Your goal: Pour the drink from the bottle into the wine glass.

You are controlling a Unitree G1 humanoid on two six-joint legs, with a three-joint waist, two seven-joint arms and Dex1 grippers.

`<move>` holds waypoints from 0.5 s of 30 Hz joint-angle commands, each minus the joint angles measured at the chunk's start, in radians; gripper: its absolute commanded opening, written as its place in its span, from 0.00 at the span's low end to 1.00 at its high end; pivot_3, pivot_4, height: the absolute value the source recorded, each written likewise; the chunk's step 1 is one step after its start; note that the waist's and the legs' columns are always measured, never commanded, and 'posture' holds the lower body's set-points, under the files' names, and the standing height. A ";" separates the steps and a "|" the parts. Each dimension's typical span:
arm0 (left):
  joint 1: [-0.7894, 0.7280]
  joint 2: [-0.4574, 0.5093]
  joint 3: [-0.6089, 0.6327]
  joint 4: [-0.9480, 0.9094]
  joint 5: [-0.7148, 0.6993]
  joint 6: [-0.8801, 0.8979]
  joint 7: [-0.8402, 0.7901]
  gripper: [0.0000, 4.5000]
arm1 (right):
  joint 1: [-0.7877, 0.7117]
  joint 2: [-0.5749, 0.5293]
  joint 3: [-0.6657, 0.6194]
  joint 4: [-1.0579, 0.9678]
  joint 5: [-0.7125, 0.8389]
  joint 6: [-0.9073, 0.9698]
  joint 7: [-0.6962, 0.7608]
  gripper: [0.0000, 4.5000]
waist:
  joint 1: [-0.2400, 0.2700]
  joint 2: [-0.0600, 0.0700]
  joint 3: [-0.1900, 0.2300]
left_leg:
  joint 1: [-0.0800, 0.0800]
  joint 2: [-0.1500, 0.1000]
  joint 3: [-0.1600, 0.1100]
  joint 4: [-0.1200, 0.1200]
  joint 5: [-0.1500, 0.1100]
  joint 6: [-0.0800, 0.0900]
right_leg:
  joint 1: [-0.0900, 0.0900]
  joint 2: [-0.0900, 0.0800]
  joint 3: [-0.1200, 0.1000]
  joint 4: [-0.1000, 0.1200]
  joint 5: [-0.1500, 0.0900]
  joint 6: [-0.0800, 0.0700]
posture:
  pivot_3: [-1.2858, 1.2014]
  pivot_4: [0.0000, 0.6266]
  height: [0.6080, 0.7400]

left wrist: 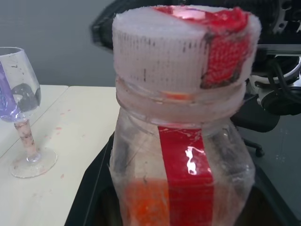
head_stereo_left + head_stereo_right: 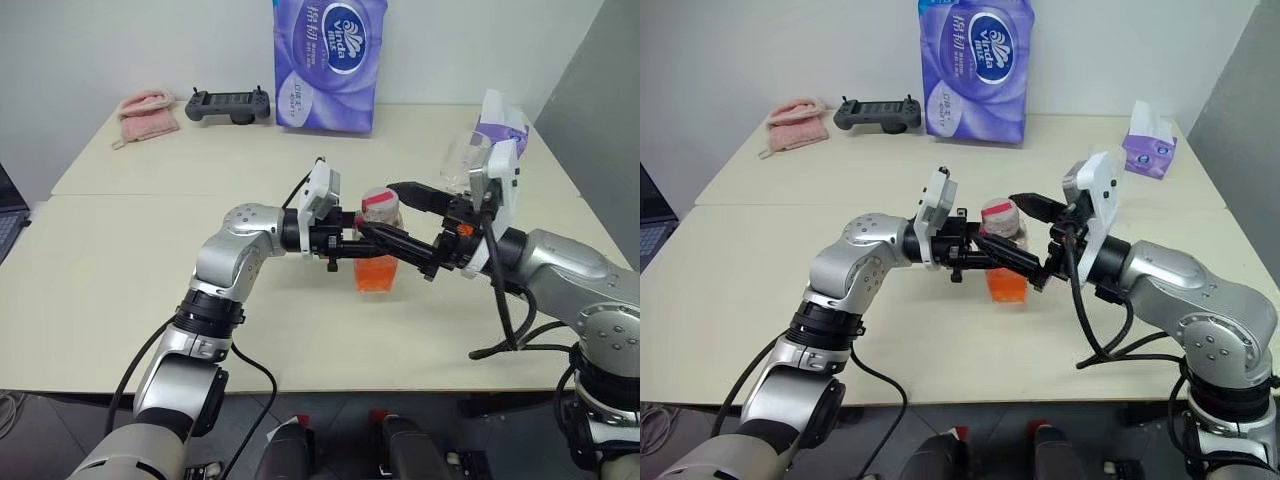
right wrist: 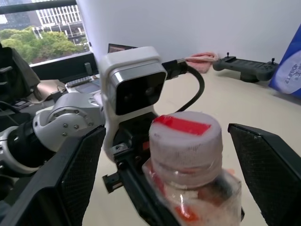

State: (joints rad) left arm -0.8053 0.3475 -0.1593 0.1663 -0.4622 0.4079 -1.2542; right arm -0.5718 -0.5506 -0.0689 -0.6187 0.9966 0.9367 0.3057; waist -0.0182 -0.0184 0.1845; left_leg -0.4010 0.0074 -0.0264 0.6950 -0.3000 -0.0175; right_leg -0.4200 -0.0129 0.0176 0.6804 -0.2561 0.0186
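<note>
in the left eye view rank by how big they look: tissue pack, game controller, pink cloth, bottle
1. tissue pack, clearly largest
2. game controller, widest of the rest
3. bottle and pink cloth: look similar; bottle is nearer, partly hidden, so unranked

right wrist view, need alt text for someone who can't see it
A small clear plastic bottle with a pink-and-white cap stands between the right gripper's open black fingers. Behind it, the left gripper is shut on the bottle's body.
</note>
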 commanded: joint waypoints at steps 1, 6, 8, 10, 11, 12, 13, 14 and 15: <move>-0.027 0.000 0.020 -0.031 -0.010 -0.012 0.000 0.39 | -0.025 0.009 0.009 0.004 -0.040 -0.045 0.015 0.99 | 0.000 0.000 0.000 | 0.000 0.000 0.000 0.000 0.000 0.000 | 0.000 0.000 0.000 0.000 0.000 0.000 | 0.52 0.24 1.00; -0.022 0.006 0.021 -0.035 -0.010 -0.010 0.001 0.39 | -0.040 0.019 0.003 0.019 -0.042 -0.050 0.022 0.70 | 0.000 0.000 0.000 | 0.000 0.000 0.000 0.000 0.000 0.000 | 0.000 0.000 0.000 0.000 0.000 0.000 | 0.52 0.24 1.00; -0.020 0.005 0.019 -0.039 -0.009 -0.009 0.003 0.39 | -0.041 0.026 0.001 0.019 -0.042 -0.055 0.017 0.54 | 0.000 0.000 0.000 | 0.000 0.000 0.000 0.000 0.000 0.000 | 0.000 0.000 0.000 0.000 0.000 0.000 | 0.52 0.24 1.00; -0.020 0.004 0.017 -0.039 -0.009 -0.009 0.003 0.39 | -0.045 0.036 0.000 0.018 -0.040 -0.057 0.009 0.41 | 0.000 0.000 0.000 | 0.000 0.000 0.000 0.000 0.000 0.000 | 0.000 0.000 0.000 0.000 0.000 0.000 | 0.52 0.24 1.00; -0.021 0.004 0.016 -0.037 -0.008 -0.010 0.003 0.39 | -0.048 0.040 -0.001 0.017 -0.040 -0.058 0.006 0.40 | 0.000 0.000 0.000 | 0.000 0.000 0.000 0.000 0.000 0.000 | 0.000 0.000 0.000 0.000 0.000 0.000 | 0.52 0.24 1.00; -0.021 0.004 0.016 -0.036 -0.008 -0.011 0.002 0.39 | -0.050 0.043 -0.003 0.016 -0.037 -0.057 0.004 0.40 | 0.000 0.000 0.000 | 0.000 0.000 0.000 0.000 0.000 0.000 | 0.000 0.000 0.000 0.000 0.000 0.000 | 0.52 0.24 1.00; -0.023 0.004 0.016 -0.033 -0.006 -0.012 0.000 0.39 | -0.055 0.056 -0.011 0.019 -0.022 -0.054 -0.008 0.40 | 0.000 0.000 0.000 | 0.000 0.000 0.000 0.000 0.000 0.000 | 0.000 0.000 0.000 0.000 0.000 0.000 | 0.52 0.24 1.00; -0.024 0.004 0.016 -0.031 -0.005 -0.013 -0.002 0.39 | -0.062 0.070 -0.026 0.024 0.001 -0.049 -0.027 0.40 | 0.000 0.000 0.000 | 0.000 0.000 0.000 0.000 0.000 0.000 | 0.000 0.000 0.000 0.000 0.000 0.000 | 0.52 0.24 1.00; -0.025 0.004 0.016 -0.029 -0.004 -0.013 -0.003 0.39 | -0.074 0.093 -0.052 0.037 0.046 -0.041 -0.063 0.40 | -0.001 0.000 0.000 | 0.000 0.000 0.000 0.000 0.000 0.000 | 0.000 0.000 0.000 0.000 0.000 0.000 | 0.52 0.24 1.00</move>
State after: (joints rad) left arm -0.8059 0.3526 -0.1425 0.1663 -0.4631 0.4055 -1.2517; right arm -0.6022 -0.4790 -0.0627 -0.5721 0.9840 0.9114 0.2819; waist -0.0188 -0.0184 0.1845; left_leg -0.4009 0.0077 -0.0263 0.6950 -0.3000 -0.0175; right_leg -0.4200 -0.0129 0.0178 0.6805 -0.2560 0.0186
